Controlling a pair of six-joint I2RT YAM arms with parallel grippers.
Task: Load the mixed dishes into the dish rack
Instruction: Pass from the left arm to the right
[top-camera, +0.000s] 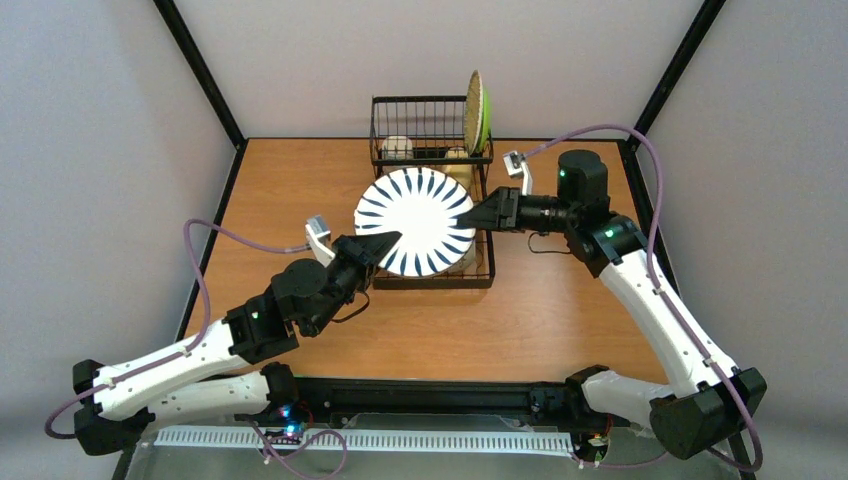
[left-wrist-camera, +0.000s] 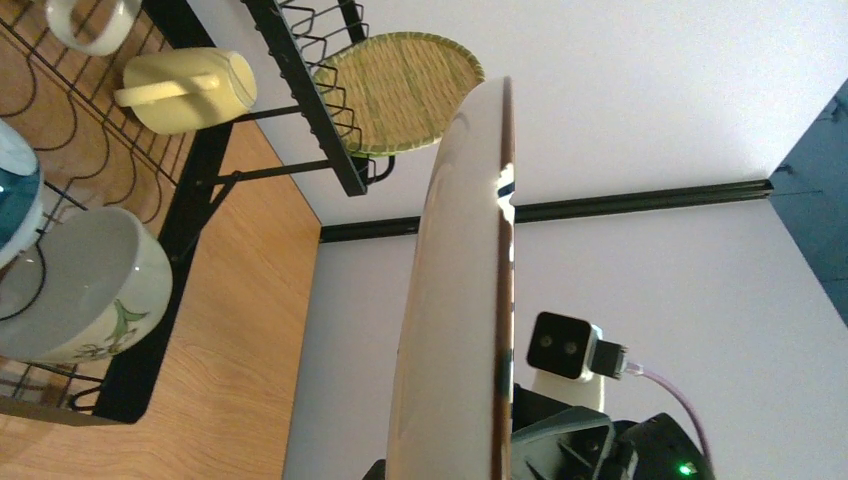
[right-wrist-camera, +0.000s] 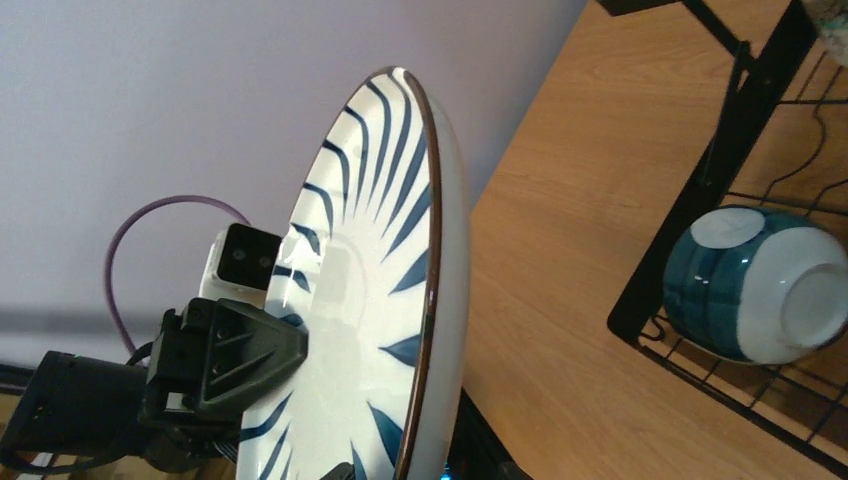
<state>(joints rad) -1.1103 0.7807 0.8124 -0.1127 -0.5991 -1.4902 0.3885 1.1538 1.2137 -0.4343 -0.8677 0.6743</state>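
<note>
The white plate (top-camera: 420, 222), painted with blue radial strokes, hangs face-up over the low tray of the black dish rack (top-camera: 378, 125). My left gripper (top-camera: 386, 241) is shut on its near-left rim. My right gripper (top-camera: 470, 216) is open around its right rim. The left wrist view shows the plate (left-wrist-camera: 455, 300) edge-on, and the right wrist view shows its face (right-wrist-camera: 350, 300). In the rack are the lime-green plate (top-camera: 479, 110) standing at the far right, a white mug (top-camera: 398, 148), the cream-yellow mug (left-wrist-camera: 190, 90), the white bowl with a motif (left-wrist-camera: 80, 290) and the teal-and-white bowl (right-wrist-camera: 755, 285).
The rack's taller basket stands at the back against the far wall. Bare wooden table (top-camera: 290, 190) lies left, right and in front of the rack. Black frame posts rise at the table's back corners.
</note>
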